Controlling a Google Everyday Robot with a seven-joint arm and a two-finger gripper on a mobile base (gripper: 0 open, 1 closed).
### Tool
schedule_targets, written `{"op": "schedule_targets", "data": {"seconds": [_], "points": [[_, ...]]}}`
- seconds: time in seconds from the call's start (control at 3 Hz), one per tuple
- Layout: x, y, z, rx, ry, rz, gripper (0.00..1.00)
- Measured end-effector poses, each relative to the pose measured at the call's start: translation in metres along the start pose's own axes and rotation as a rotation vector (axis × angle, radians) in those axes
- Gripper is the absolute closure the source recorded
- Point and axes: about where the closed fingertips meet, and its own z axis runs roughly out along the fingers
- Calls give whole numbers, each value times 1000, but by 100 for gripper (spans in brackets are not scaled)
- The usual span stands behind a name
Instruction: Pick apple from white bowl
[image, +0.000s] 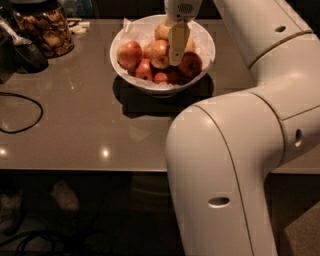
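Observation:
The white bowl (121, 44) stands at the back middle of the brown table, lined with crinkled white paper and heaped with several apples. A large orange-red apple (159, 53) lies in the middle of the heap. Another big one (129, 54) lies at the left, and a darker red one (191, 64) at the right. My gripper (178, 47) reaches straight down into the bowl from above. It sits just right of the middle apple and hides the fruit behind it. I cannot see anything held in it.
A glass jar of brown dried pieces (44, 31) stands at the back left, with a dark object (25, 52) beside it. A black cable (20, 112) loops over the table's left side. My large white arm (225, 165) covers the right foreground.

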Motion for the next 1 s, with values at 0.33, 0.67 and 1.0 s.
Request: {"op": "schedule_targets", "data": {"seconds": [0.33, 0.67, 1.0], "points": [[2, 3, 5, -18, 3, 9, 17], [-1, 7, 8, -34, 6, 6, 17], [-9, 11, 9, -48, 10, -8, 18]]}}
